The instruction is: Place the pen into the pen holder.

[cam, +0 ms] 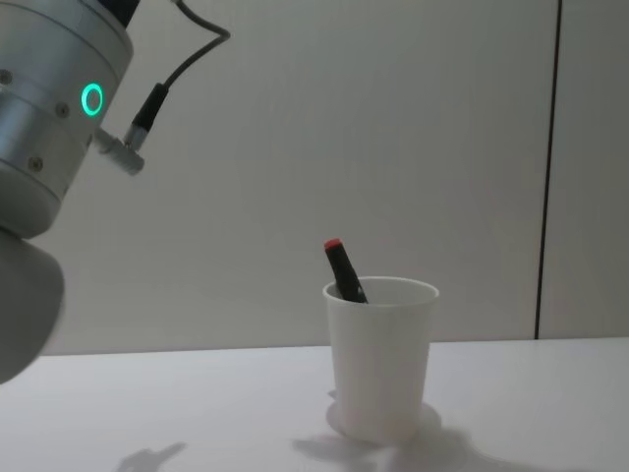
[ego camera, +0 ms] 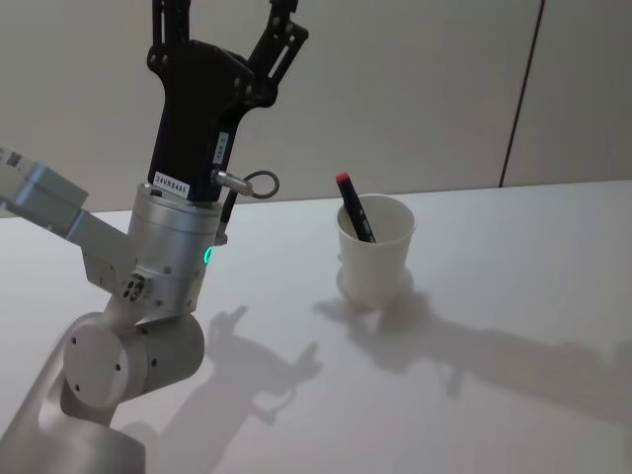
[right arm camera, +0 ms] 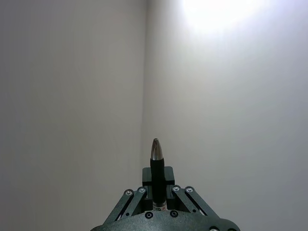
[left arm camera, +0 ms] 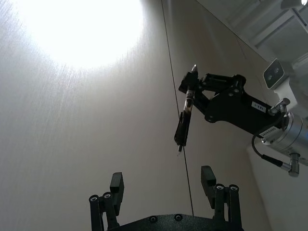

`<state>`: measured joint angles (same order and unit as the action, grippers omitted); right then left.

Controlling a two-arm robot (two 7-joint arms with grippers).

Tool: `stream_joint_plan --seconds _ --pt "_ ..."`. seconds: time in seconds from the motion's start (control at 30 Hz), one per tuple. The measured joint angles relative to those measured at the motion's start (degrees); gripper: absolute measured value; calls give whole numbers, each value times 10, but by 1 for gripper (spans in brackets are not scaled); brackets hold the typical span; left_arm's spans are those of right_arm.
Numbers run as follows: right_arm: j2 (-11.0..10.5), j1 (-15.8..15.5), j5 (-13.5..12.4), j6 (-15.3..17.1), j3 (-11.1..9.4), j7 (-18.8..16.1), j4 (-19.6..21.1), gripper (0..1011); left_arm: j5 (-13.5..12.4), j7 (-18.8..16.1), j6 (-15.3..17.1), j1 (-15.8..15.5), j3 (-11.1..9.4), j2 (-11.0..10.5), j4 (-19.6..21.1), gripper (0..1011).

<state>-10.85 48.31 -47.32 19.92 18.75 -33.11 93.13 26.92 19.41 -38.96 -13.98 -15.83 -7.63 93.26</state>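
Spreading across the head view, the white table carries one paper cup, standing upright well to the right of the left arm. That arm points upward, probably parked out of the way; its top is cut off there. The left gripper is spread wide with nothing between its fingers. The right gripper is clamped on a black pen with a silver tip, held high against the wall, probably so it can come down over the cup. A red-capped pen leans inside the cup, its lower end hidden.
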Motion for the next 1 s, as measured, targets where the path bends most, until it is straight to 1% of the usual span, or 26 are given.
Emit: stream_joint_plan --seconds 0.2,0.3,0.43,0.5,0.53,0.63,0.67,0.7,0.73,0.83,0.87,0.93,1.0 --pt "-19 12 0 -24 -24 19 13 132 0 0 1 0 1 -1 1 1001" --pt "-28 13 1 -27 -31 27 18 132 -4 0 8 1 4 -4 3 1001" --pt "-46 9 8 -24 -42 46 32 132 -11 -4 22 3 11 -14 11 1001" --pt "-52 6 11 -20 -45 51 36 132 -15 -6 32 4 18 -23 17 1001" --pt "-59 2 14 -15 -48 56 42 132 -17 -7 37 4 20 -26 19 1001" --pt "-67 -4 18 -6 -50 62 48 132 -22 -9 61 5 35 -44 30 1001" --pt "-74 -9 20 1 -51 66 53 132 -22 -9 61 5 35 -44 30 1001" --pt "-77 -12 22 4 -52 68 55 132 -23 -9 65 5 39 -49 33 1001" --pt "-83 -17 24 12 -53 71 59 132 -25 -9 75 4 45 -58 37 1001" --pt "-91 -26 28 23 -53 76 65 132 -27 -7 98 3 58 -75 45 1001" --pt "-94 -29 29 26 -53 77 66 132 -27 -6 109 1 66 -86 49 1001" --pt "-105 -42 34 41 -52 83 74 132 -28 -3 122 0 73 -96 52 1001" --pt "-109 -48 35 48 -51 85 76 132 -28 0 133 -2 80 -105 55 1001"
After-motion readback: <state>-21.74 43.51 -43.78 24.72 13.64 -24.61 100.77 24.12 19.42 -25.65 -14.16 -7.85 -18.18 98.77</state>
